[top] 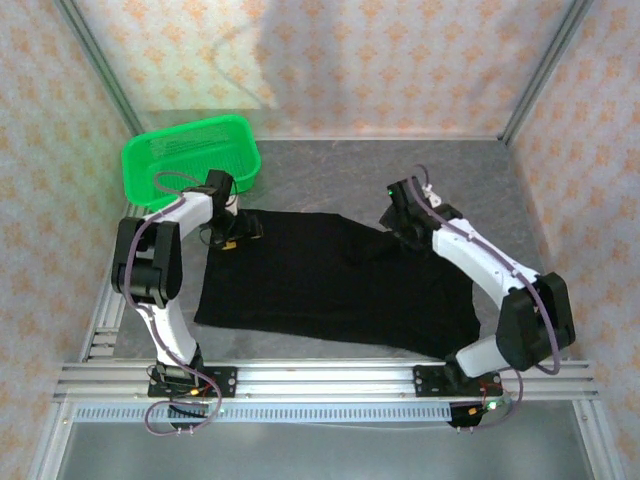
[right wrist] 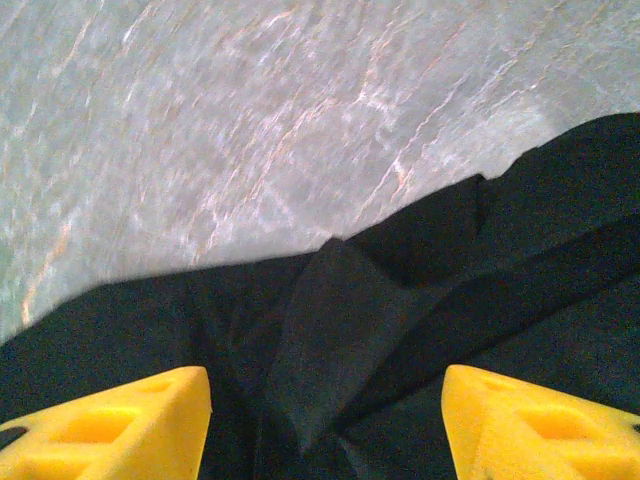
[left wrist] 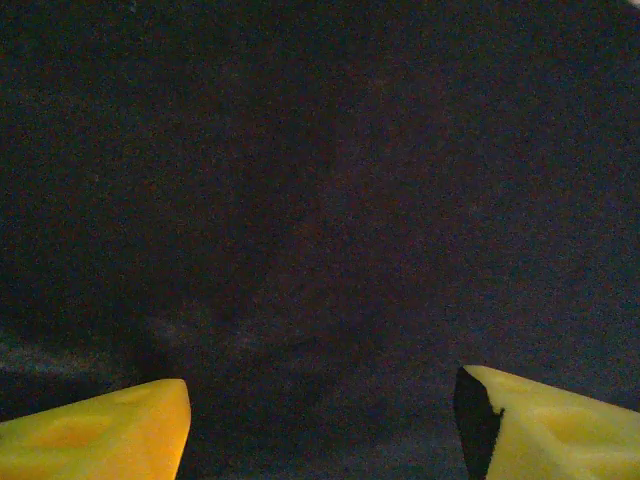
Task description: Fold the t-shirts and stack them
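The left gripper [left wrist: 325,400] and right gripper [right wrist: 325,390] both stand spread, pinching nothing, over the far edge of the black t-shirt [top: 320,285] spread on the table [top: 400,170]. Folding looks barely begun; next, each must pinch that edge.

1. The plain black cloth t-shirt [top: 330,285] is soft, matt fabric; close up it shows a fine, slightly fuzzy weave and limp creases.
2. The bright green plastic mesh basket [top: 190,155] looks smooth and faintly glossy.
3. The grey stone-patterned table top [right wrist: 250,130] is smooth, with pale veins and a dull sheen.
4. The silver metal rails [top: 330,380] at the near edge look like ribbed, satin-finished aluminium.
5. The left gripper [left wrist: 320,430] has yellow fingers [left wrist: 100,435] of matt moulded plastic with shallow recesses; the right gripper [right wrist: 325,430] has the same.
6. The white arm shells [top: 172,330] are smooth, glossy plastic.
7. The patterned wall panels [top: 330,60] look flat and matt, like printed paper.
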Controlling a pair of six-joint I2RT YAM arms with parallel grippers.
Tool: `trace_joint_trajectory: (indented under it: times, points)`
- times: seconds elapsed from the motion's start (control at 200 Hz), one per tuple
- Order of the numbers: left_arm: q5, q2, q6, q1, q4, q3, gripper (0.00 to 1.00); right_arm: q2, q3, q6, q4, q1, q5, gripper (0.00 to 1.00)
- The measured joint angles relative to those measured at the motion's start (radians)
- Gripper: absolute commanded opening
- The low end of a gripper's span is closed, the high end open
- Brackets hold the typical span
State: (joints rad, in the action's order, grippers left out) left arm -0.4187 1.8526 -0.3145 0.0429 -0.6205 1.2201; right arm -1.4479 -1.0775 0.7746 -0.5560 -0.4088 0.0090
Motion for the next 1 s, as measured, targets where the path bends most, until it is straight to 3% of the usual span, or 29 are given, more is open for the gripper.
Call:
trace_joint_trajectory:
  times: [0.23,0.49,0.846,1.001]
  points:
    - [-0.044,-0.087,-0.005,0.000,-0.006,0.011,0.73,-0.101,0.054,0.102,0.153,0.137,-0.160,0.57]
    - [-0.065,-0.171,-0.009,0.000,-0.039,0.076,0.74,-0.184,0.061,0.195,0.197,0.177,-0.273,0.49]
    - [-0.064,-0.193,-0.008,0.000,-0.094,0.113,0.74,-0.197,0.126,0.238,0.212,0.216,-0.311,0.27]
    - [-0.061,-0.193,-0.006,0.000,-0.103,0.113,0.74,-0.197,0.167,0.244,0.213,0.220,-0.317,0.05]
